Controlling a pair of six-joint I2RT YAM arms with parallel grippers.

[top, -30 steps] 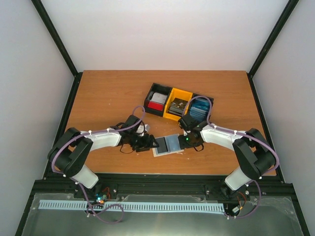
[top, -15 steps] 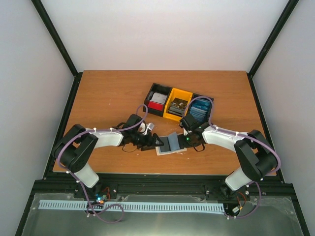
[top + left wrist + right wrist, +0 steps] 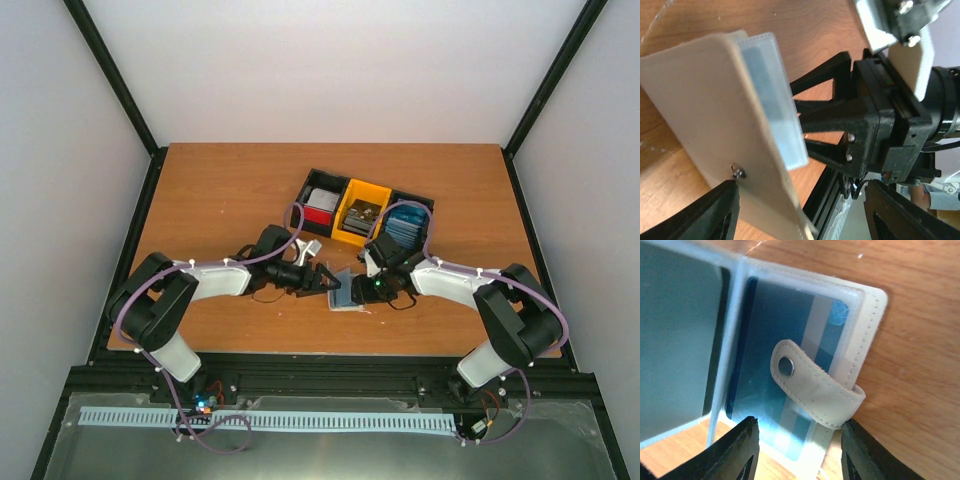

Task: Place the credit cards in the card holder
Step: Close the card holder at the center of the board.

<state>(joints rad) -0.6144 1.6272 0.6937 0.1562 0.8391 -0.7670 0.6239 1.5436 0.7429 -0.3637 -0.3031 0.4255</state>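
Left pincer [image 3: 802, 189] and right pincer [image 3: 799, 422] both released, astride the part-open card holder [image 3: 700, 100], blue card [image 3: 790, 325] inside.

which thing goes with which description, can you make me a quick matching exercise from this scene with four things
Things:
1. card holder
2. snap tab
3. bin tray
4. blue card

Descriptions:
A. three compartments, the middle one yellow
B. inside a clear sleeve
C. beige, part open on the table
D. strap with a metal stud, lying across the sleeve

Pairs: 1-C, 2-D, 3-A, 4-B
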